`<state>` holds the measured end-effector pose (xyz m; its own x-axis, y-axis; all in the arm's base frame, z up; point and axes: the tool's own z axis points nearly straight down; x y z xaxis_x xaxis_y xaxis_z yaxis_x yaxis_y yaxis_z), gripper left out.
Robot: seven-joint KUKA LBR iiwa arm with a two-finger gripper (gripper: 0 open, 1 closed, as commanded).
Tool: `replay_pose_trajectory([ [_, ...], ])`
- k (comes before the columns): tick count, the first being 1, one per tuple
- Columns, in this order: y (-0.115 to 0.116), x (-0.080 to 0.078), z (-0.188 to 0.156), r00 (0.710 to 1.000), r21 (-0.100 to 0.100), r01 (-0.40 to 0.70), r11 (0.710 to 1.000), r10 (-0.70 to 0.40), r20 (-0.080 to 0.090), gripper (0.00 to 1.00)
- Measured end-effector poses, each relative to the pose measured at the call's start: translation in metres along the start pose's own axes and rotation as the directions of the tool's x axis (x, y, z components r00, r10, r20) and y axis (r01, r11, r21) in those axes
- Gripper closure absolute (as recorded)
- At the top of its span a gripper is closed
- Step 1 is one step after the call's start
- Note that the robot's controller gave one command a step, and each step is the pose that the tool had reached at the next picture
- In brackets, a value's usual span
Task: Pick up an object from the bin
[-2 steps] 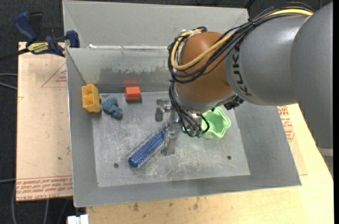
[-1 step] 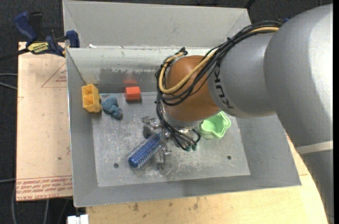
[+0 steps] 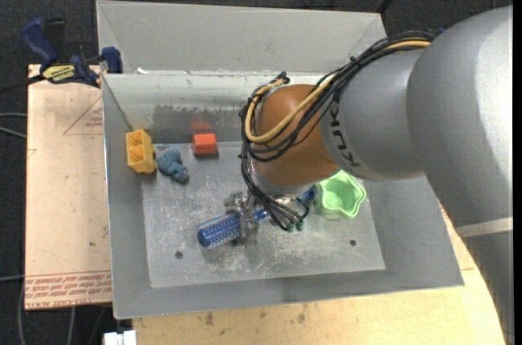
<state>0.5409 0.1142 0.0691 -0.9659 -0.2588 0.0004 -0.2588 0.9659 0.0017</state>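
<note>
A blue ribbed cylinder, like a hair roller [image 3: 218, 233], lies on the bin floor near the front, left of centre. My gripper [image 3: 245, 217] is low in the bin, directly at the roller's right end and touching or nearly touching it. The orange wrist cover hides most of the gripper from above. A light green cup with a wavy rim [image 3: 339, 196] stands just right of the gripper, with a small blue piece [image 3: 307, 195] at its left side.
Towards the back left lie a yellow block [image 3: 140, 151], a blue-grey lumpy figure [image 3: 172, 164] and a small orange cube [image 3: 204, 143]. The arm and its cables cover the bin's right middle.
</note>
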Motion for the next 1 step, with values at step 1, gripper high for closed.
replay_pose_trajectory([
  [1,0.0106,-0.0004,-0.1561,0.999,0.001,-0.035,0.999,0.035,0.009,1.0],
])
